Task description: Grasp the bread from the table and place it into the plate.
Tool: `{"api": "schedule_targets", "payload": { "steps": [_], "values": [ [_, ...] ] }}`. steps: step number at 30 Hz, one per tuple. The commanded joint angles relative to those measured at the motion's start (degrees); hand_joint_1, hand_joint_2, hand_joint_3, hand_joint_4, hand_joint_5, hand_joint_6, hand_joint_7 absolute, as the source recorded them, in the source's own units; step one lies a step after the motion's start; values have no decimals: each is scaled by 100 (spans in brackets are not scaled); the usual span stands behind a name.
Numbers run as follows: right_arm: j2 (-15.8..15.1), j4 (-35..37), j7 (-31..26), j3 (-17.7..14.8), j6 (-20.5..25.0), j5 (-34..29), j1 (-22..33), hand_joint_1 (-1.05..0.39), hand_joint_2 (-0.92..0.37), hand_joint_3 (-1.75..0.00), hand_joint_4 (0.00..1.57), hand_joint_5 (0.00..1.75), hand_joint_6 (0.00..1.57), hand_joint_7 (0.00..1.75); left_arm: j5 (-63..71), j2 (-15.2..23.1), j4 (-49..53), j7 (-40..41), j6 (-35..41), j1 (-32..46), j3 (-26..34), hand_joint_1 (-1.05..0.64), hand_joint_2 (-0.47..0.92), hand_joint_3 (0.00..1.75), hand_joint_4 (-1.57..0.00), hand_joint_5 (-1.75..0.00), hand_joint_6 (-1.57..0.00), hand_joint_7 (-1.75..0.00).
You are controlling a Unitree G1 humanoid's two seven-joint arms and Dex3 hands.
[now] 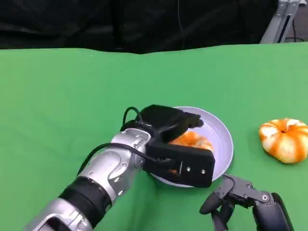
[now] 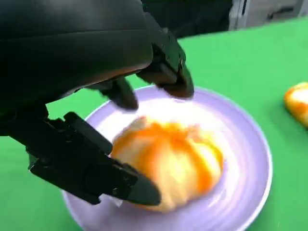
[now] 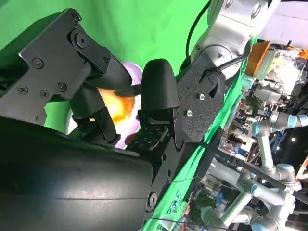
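An orange and white bread [image 1: 194, 139] lies in the pale purple plate [image 1: 225, 144] at the middle of the green table. My left hand [image 1: 166, 122] hovers over the plate's left side. In the left wrist view its fingers [image 2: 168, 77] are spread above the bread [image 2: 168, 163], with the thumb low beside it, and the plate [image 2: 252, 144] lies underneath. My right hand [image 1: 238, 195] hovers near the table's front edge, right of the plate, holding nothing. The right wrist view shows the bread [image 3: 115, 103] past my right hand [image 3: 62, 178].
A second orange and white bread [image 1: 285, 139] lies on the table to the right of the plate, and shows as bread [image 2: 298, 103] at the edge of the left wrist view. Green cloth [image 1: 72, 96] covers the table to the left and behind.
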Motion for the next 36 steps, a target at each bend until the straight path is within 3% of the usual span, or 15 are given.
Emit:
{"api": "schedule_targets", "payload": {
  "steps": [1, 5, 17, 26, 30, 33, 34, 36],
  "values": [
    [-47, -53, -52, -68, 12, 4, 15, -3, -27, -138, 83, 164, 86, 127, 55, 202, -200, -231, 37, -59, -71, -80, 92, 32, 0, -26, -10, -2],
    [-55, -27, -54, -77, -10, 20, -1, -3, -27, -138, 84, 163, 86, 127, 62, 276, -307, -279, 40, -59, -83, -82, 92, 35, 0, -21, -9, -1],
    [-66, 25, -30, -91, -8, 99, -33, -3, -28, -136, 84, 162, 85, 128, -280, 947, -1476, -171, -398, 416, 421, -79, 92, 31, -12, -37, -19, -6],
    [-55, 68, -44, -71, -35, 115, -35, -3, -29, -135, 84, 161, 85, 128, -1752, 1718, -3051, -423, -912, 1856, 1769, -64, 92, 29, -27, -57, -33, -10],
    [-48, 71, -88, -58, -31, 41, -32, -3, -28, -134, 84, 160, 86, 128, -2686, 1730, -3790, -540, -816, 2790, 2436, -52, 92, 22, -42, -68, -50, -15],
    [-55, 80, -106, -57, -46, 29, -39, -3, -28, -134, 85, 159, 86, 128, -3189, 1613, -4126, -635, -658, 3186, 2689, -49, 92, 21, -45, -69, -53, -16],
    [-60, 88, -113, -57, -59, 26, -45, -2, -28, -134, 85, 158, 86, 128, -3472, 1541, -4265, -663, -599, 3382, 2815, -36, 92, 20, -50, -81, -64, -25],
    [-69, 105, -126, -55, -85, 22, -53, -1, -28, -134, 86, 157, 86, 128, -3834, 1458, -4445, -693, -566, 3654, 2980, -30, 92, 20, -52, -90, -68, -31]
  ]
}}
